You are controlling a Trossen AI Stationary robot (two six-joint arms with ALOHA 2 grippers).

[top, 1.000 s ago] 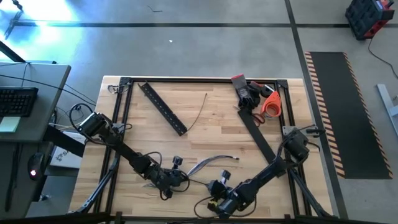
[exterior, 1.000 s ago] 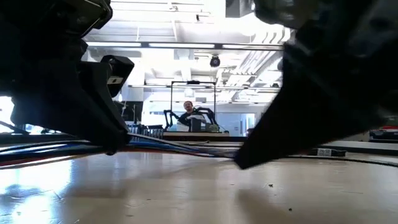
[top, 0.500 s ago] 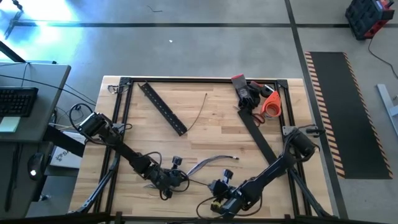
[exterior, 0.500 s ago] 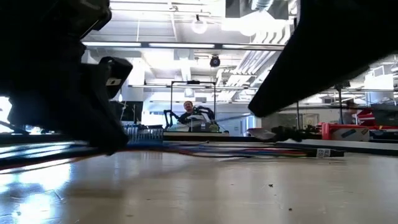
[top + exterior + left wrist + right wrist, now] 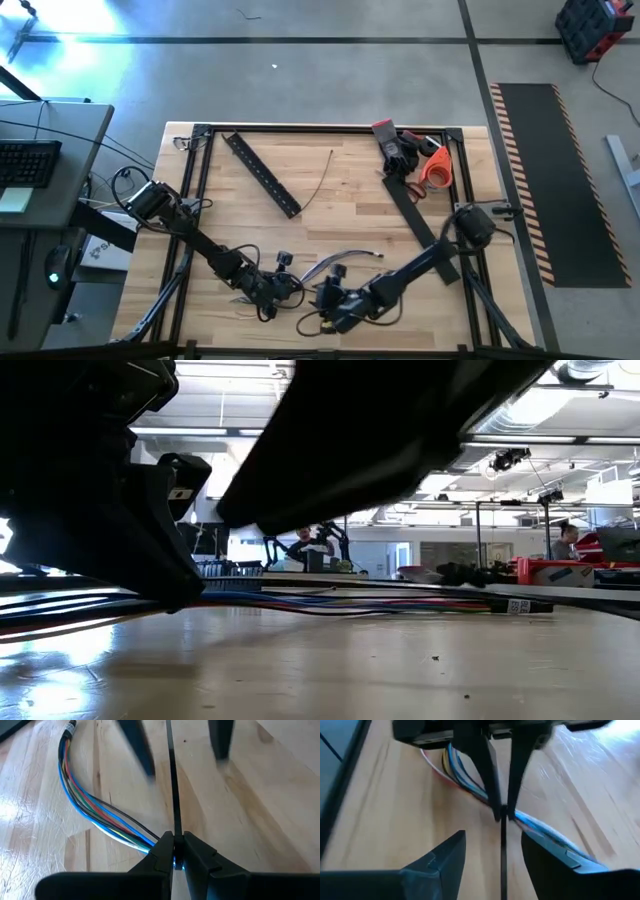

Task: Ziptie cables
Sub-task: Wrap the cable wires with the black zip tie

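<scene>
The cables (image 5: 95, 810) are a bundle of thin coloured wires lying in a curve on the wooden table, also seen in the high view (image 5: 345, 260). My left gripper (image 5: 173, 851) is shut right by them near the table's front. A thin black zip tie strap (image 5: 172, 785) runs out from its fingertips along the table. My right gripper (image 5: 493, 834) hovers open just right of the left one. Its fingers stand on either side of the strap (image 5: 502, 855) without touching it. My left gripper pinches the zip tie strap between its two fingertips, right by the cable bundle. The fingers slant down toward the table. The bundle lies slack on the table on both sides of the hold.
A black perforated bar (image 5: 262, 172) lies at the far left, and another black bar (image 5: 415, 215) at the right. Orange-handled scissors (image 5: 432, 168) sit at the far right corner. A loose thin tie (image 5: 320, 182) lies mid-table. A black frame rail (image 5: 330, 128) borders the table.
My right gripper has risen off the table and swung toward the table's left, closer to my left gripper. It has also rolled. In the low view its tip has left the cables, which lie as before.
</scene>
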